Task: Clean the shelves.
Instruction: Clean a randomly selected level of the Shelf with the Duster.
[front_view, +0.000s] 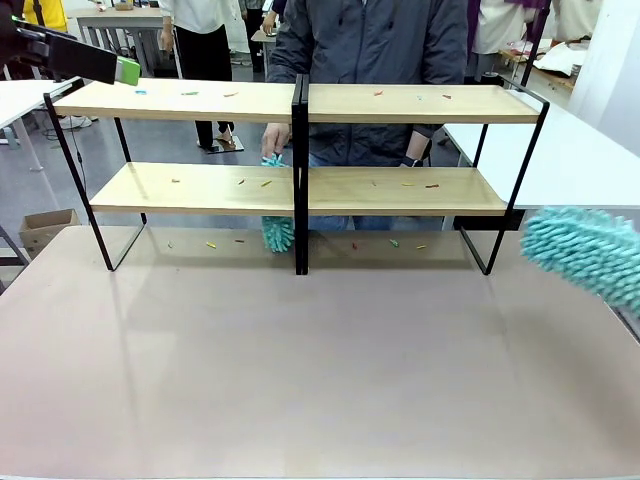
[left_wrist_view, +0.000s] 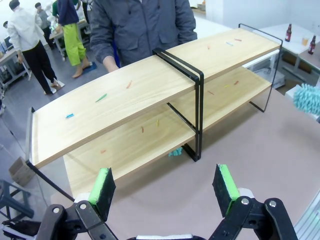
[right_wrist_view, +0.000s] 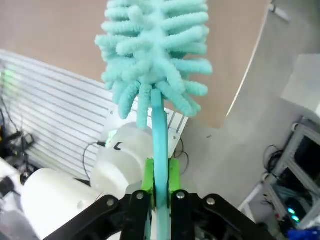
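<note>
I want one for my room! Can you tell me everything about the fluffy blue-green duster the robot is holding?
The duster has a bushy head of soft teal strands, like chenille, on a thin smooth teal handle that looks like plastic. The right gripper is shut on the handle, with its green pads pressing from both sides. In the front view, the head seems to hang in the air above the right side of the table, well apart from the shelves.

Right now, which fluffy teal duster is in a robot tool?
The fluffy teal duster at the right edge of the table, its handle clamped in the right tool; the other duster hangs from the person's hand behind the wooden shelves.
</note>
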